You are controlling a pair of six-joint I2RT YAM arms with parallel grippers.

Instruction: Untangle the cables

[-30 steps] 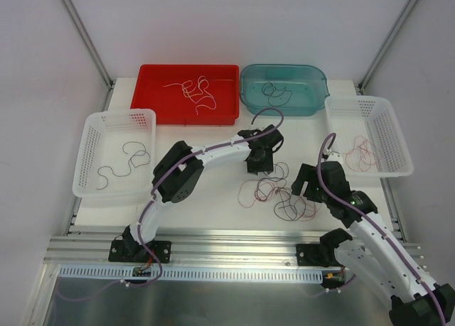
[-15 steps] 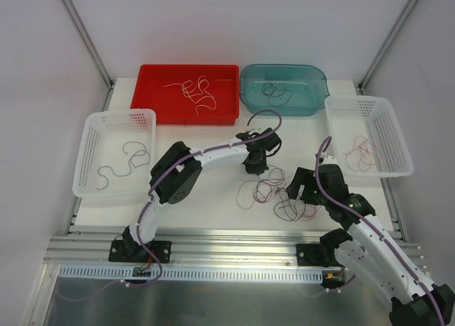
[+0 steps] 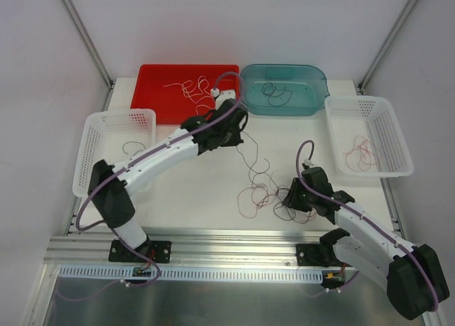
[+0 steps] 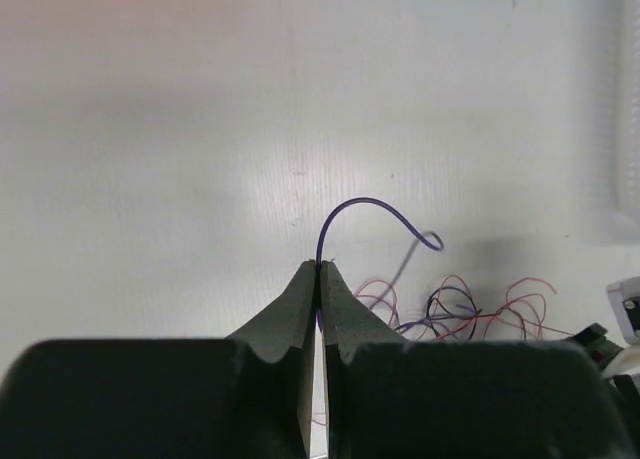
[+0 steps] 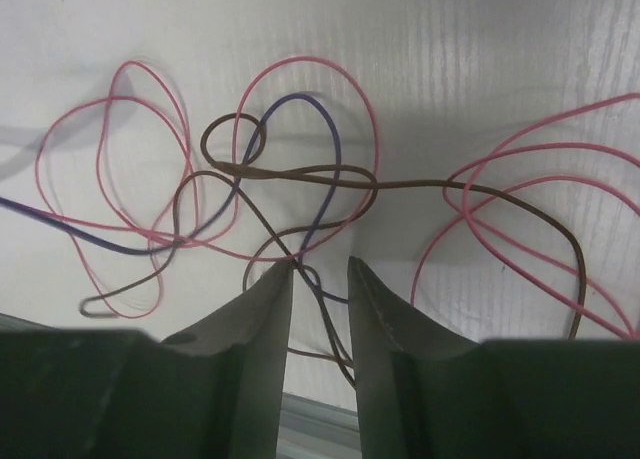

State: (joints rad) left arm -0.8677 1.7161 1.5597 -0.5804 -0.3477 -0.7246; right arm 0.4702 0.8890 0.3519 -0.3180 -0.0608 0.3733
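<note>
The cables lie in a loose tangle of pink, purple and dark wires on the white table. My left gripper is raised near the red tray and is shut on a purple cable. That cable arcs out of its tips and trails down to the tangle. My right gripper sits low on the tangle's right side. Its jaws stand part open, with a dark wire and a purple wire running between them. Pink loops spread to either side.
A red tray with white cables and a teal tub with a dark cable stand at the back. White baskets sit at the left and right, each holding sorted cables. The metal rail runs along the near edge.
My left gripper shut on the purple cable and swung up and back toward the red tray, drawing the cable out. My right gripper dropped onto the tangle and its jaws narrowed.
</note>
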